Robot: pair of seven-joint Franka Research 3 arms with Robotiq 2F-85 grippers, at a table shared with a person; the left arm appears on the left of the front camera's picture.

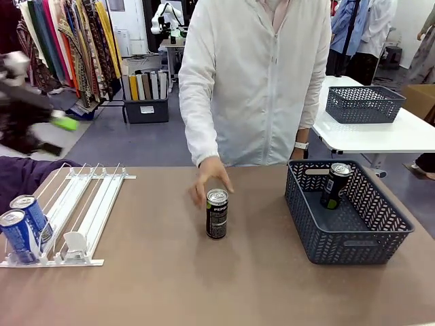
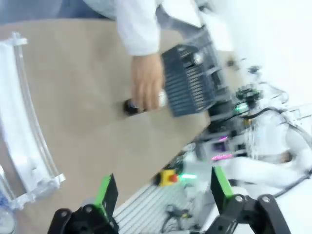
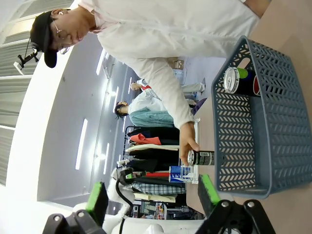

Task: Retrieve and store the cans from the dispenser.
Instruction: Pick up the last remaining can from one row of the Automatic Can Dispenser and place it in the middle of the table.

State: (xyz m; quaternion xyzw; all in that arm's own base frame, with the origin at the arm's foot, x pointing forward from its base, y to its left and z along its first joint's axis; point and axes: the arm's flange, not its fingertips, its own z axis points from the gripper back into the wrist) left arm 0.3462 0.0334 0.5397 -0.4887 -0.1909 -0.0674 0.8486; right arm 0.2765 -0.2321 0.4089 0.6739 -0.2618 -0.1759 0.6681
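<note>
At the bottom edge of the left wrist view the left gripper (image 2: pixel 163 189) stands wide open with nothing between its green pads; the right gripper (image 3: pixel 153 194) in its own view is likewise spread wide and empty. Nearest in the front view, at lower left, the dispenser (image 1: pixel 81 204) lies flat on the table (image 1: pixel 170 285) with two blue cans (image 1: pixel 24 227) upright at its near end. Mid-frame a black can (image 1: pixel 217 214) stands alone, the person's hand (image 1: pixel 209 178) at its top, seemingly touching. To the right, the grey basket (image 1: pixel 319 227) holds a second black can (image 1: pixel 336 185). The cans look stiff but thin-walled, smooth and likely slippery; a firm, not crushing, pinch across the mid-body seems best.
</note>
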